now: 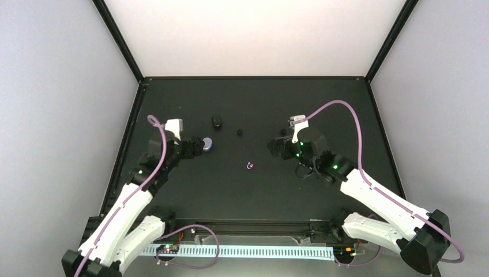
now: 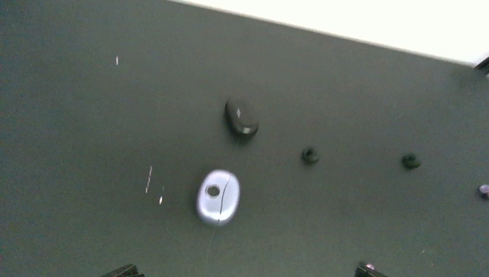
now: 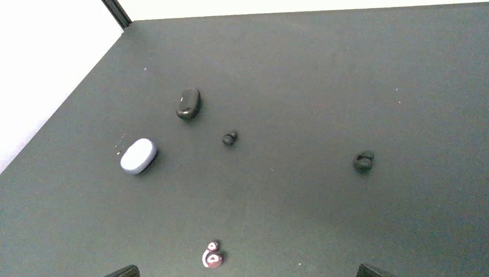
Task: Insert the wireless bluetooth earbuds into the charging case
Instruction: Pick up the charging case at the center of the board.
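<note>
A lavender charging case (image 1: 208, 144) lies shut on the black table, just ahead of my left gripper (image 1: 198, 148). In the left wrist view the case (image 2: 218, 196) sits above the wide-open, empty jaws (image 2: 247, 272). A black case (image 1: 216, 122) lies further back. Two black earbuds (image 1: 240, 132) (image 1: 282, 131) lie mid-table. A purple-and-white earbud (image 1: 250, 166) lies nearer the front. My right gripper (image 1: 275, 149) is open and empty. In the right wrist view (image 3: 248, 272) the purple earbud (image 3: 212, 255) lies between its fingertips, with the black earbuds (image 3: 229, 138) (image 3: 364, 162) beyond.
The black table (image 1: 254, 196) is ringed by a black frame with white walls behind. The black case also shows in the left wrist view (image 2: 241, 118) and the right wrist view (image 3: 188, 104). Purple cables loop over both arms.
</note>
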`<state>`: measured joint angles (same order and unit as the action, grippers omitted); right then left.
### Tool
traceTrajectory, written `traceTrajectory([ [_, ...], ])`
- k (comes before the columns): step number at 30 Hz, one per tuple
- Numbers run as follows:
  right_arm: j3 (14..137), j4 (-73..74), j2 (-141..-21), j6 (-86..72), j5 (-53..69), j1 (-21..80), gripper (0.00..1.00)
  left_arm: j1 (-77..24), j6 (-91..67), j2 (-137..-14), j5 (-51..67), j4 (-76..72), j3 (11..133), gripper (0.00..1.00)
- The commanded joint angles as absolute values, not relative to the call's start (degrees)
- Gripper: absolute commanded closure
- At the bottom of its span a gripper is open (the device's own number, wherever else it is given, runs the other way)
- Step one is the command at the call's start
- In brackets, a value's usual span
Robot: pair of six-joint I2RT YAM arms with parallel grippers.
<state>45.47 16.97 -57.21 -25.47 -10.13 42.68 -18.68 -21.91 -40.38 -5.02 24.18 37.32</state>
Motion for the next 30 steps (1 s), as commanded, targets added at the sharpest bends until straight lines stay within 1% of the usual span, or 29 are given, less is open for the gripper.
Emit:
traceTrajectory([
  [1,43.07,15.69,-55.46,-26.60,-10.90,42.95,0.02,-18.13,-27.28,-47.82,-3.48,29.87,40.85,0.01],
  [9,40.78,16.52,-54.48,-27.18,-8.85,42.89,0.02,-18.13,-27.86,-62.32,-3.99,27.10,46.32,0.01],
  [14,39.20,17.21,-52.72,-26.85,-8.26,42.93,0.01,-18.04,-22.82,-76.85,-4.29,28.98,55.04,0.02],
  [18,38.54,18.15,-51.42,-26.28,-8.81,42.92,0.01,-17.75,-20.93,-87.26,-4.98,34.13,63.72,0.06],
  [30,37.41,20.18,-47.23,-26.28,-7.29,42.95,0.01,-16.17,-20.70,-100.08,-2.57,33.30,68.09,0.08],
])
